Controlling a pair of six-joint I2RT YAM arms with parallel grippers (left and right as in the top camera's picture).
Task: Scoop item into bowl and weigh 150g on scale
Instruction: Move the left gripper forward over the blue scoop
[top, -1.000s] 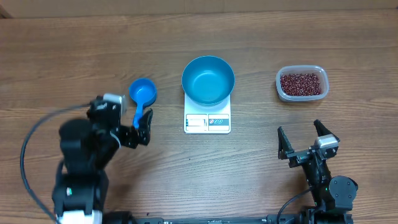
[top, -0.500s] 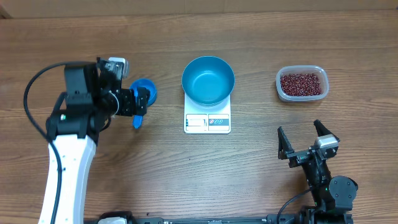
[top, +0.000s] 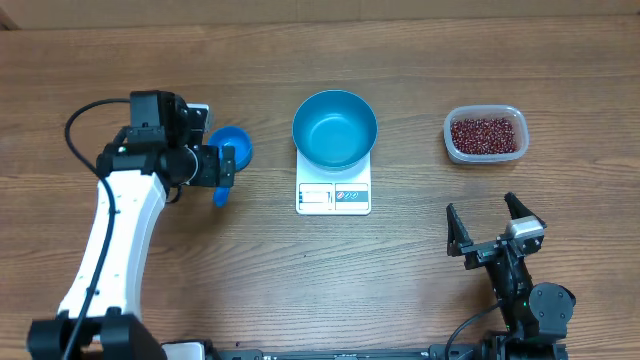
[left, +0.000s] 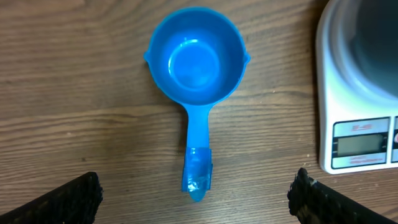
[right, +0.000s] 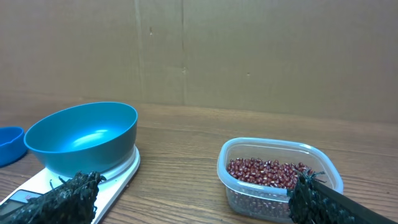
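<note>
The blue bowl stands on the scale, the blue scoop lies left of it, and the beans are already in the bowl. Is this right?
Not quite: the beans are in the clear tub right of the scale; the bowl is empty, as the overhead view shows. The bowl does stand on the scale, with the scoop left of it.

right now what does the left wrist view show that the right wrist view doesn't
Only the left wrist view: the whole blue scoop from above, empty, handle included. Only the right wrist view: the clear tub of beans and the cardboard wall behind. Both: the scale, the blue bowl on it (just a blurred edge in the left wrist view), the wooden table, and a sliver of the scoop at the right wrist view's left edge.
</note>
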